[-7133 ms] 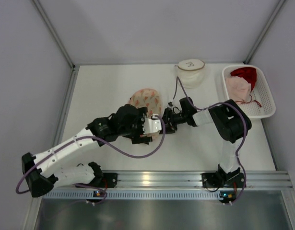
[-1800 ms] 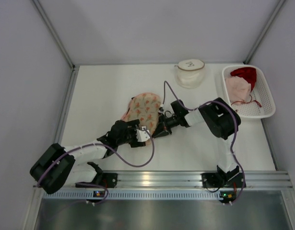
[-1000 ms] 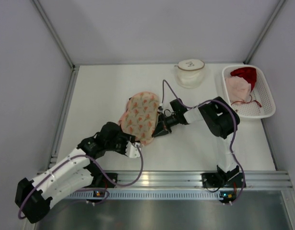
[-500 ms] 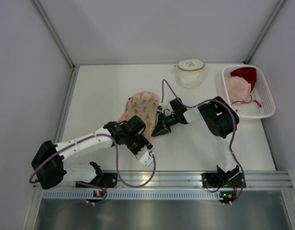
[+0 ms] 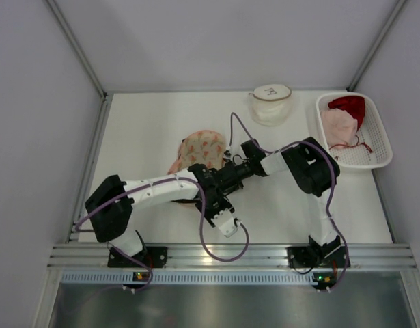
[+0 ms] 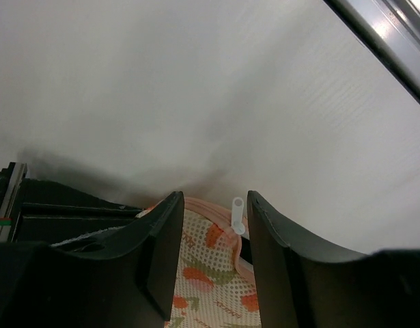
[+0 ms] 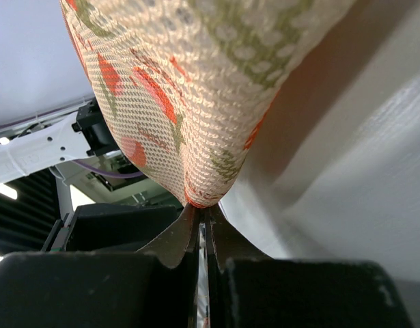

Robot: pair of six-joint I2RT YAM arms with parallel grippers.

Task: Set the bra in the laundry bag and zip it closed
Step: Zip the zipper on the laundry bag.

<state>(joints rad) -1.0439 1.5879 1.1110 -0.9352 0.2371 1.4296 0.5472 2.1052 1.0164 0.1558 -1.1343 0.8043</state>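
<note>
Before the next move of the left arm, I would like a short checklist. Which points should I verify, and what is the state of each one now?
1. Right gripper shut on the edge of the laundry bag: ok.
2. Zipper pull lies inside the open left gripper: ok.
3. Left gripper closed on the zipper pull: not ok, the jaws stand apart.
4. Bra fully inside the laundry bag: cannot tell.
5. How far the zipper is already closed: cannot tell.
</note>
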